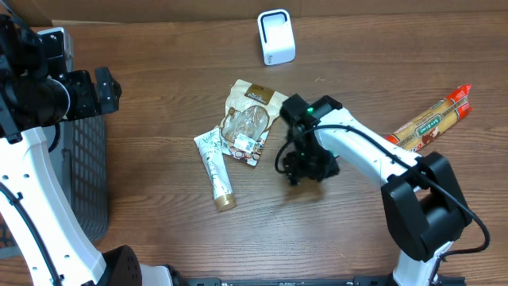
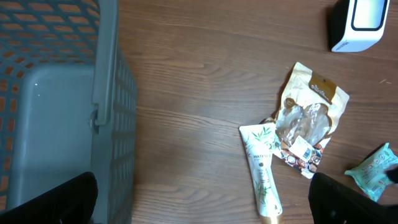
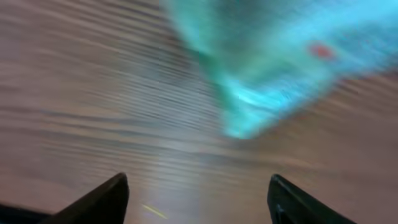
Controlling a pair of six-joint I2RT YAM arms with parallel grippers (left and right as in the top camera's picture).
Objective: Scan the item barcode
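teal packet (image 3: 273, 56): smearing into a blur in the right wrist view; running off the right edge in the left wrist view, below and right of the brown pouch (image 2: 311, 118); lying hidden under the right arm (image 1: 361, 151) overhead
right gripper (image 3: 199, 202): fingers (image 3: 106, 199) being cropped by the bottom edge
basket (image 2: 106, 93): running off the left edge, far left of the brown pouch
scanner (image 2: 357, 22): being clipped by the top edge, above and right of the brown pouch
brown pouch print: showing too small to read

Soft, even light, faint shadows; the right wrist view smears the teal packet (image 3: 273, 56) with motion blur.
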